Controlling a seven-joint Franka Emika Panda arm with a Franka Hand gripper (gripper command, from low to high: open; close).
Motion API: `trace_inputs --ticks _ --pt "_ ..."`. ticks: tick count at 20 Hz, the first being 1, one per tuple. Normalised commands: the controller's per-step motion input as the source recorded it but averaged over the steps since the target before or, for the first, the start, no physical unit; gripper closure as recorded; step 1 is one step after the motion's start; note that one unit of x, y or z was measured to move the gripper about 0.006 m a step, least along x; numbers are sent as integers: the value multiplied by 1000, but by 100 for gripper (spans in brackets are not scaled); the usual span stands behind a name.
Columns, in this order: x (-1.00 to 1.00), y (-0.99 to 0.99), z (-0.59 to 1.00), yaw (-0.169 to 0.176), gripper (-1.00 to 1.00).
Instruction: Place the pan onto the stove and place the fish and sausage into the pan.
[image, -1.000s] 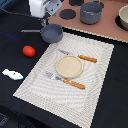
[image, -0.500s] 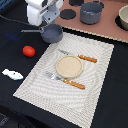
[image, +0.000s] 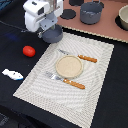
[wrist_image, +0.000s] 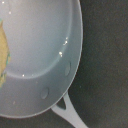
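Observation:
The small blue-grey pan (image: 53, 34) sits on the black table just off the placemat's far corner, short of the stove (image: 102, 29). My gripper (image: 47, 29) hangs right over the pan's far left side; its white body hides the pan's handle. In the wrist view the pan's inside (wrist_image: 40, 50) fills the left part of the picture and its thin handle (wrist_image: 70, 112) runs out of frame; a yellowish finger shows at the left edge. The red sausage (image: 29, 50) and the white fish (image: 12, 74) lie on the table at the exterior view's left.
A larger grey pot (image: 91, 12) stands on the stove beside a black burner disc (image: 67, 14). A pale bowl (image: 123, 17) sits at the far right. The striped placemat (image: 95, 97) carries a tan plate (image: 68, 66), a knife (image: 80, 57) and a fork (image: 67, 81).
My gripper has come down and slightly toward the exterior view's left, closer over the pan. The pan, fish and sausage have not moved.

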Motion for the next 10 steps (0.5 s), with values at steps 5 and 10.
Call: trace_inputs --ticks 5,10 --pt "-377 35 -411 -44 -100" --pt "-215 97 -380 -36 -100"
